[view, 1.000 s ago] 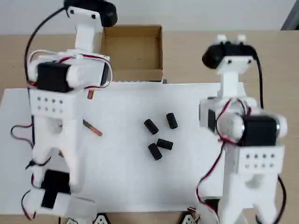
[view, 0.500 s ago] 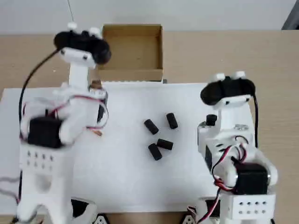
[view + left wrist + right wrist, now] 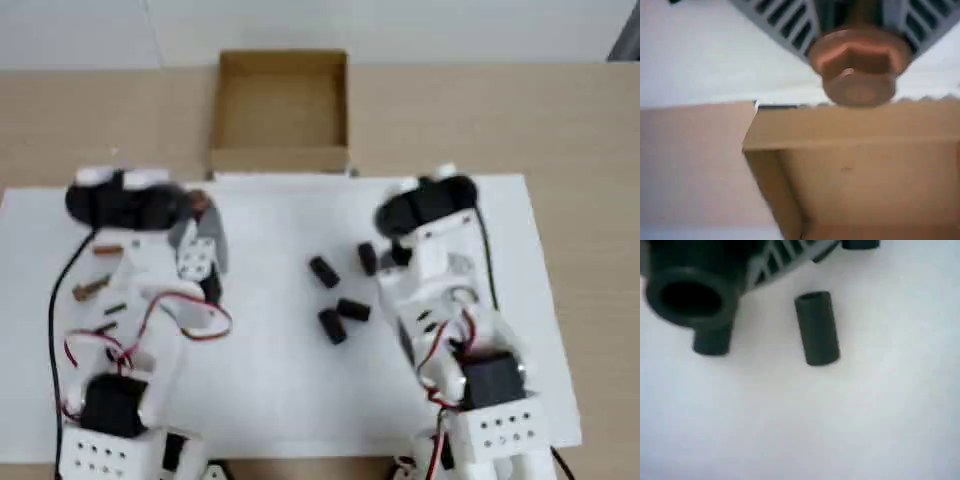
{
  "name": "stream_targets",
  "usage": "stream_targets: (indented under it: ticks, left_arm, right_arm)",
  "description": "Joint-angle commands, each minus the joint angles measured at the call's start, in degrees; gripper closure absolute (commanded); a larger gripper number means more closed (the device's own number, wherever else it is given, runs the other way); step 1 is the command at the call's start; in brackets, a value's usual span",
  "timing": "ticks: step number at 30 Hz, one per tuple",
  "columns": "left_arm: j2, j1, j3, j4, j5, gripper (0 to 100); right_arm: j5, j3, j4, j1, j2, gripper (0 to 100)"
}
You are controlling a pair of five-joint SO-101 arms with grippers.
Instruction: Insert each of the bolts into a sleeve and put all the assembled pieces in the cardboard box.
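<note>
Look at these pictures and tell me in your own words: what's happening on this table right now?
The left gripper is clamped on a copper bolt, close to the front wall of the cardboard box. The right gripper is at one black sleeve, and four more sleeves lie loose beside it on the white sheet. The box looks empty, so nothing is assembled yet.
</note>
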Motion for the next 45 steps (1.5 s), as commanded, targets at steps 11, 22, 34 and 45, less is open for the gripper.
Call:
stream_targets:
  ticks: [11,22,34,45]
  left_arm:
    - [-27.78,4.57,20.62,-12.04,10.90,99]
    - [-28.22,5.89,21.85,-22.77,19.52,99]
    - [-28.04,6.07,21.93,-22.59,24.79,99]
    - [-28.13,6.15,24.48,-22.77,24.79,99]
  right_arm:
    - [0.18,10.64,-25.10,-14.37,-0.92,99.7]
    - [1.49,23.12,-43.74,-22.37,-0.92,99.7]
    - [11.08,26.81,-50.51,-25.27,-0.92,99.7]
    - [11.69,23.03,-50.51,-27.38,-0.92,99.7]
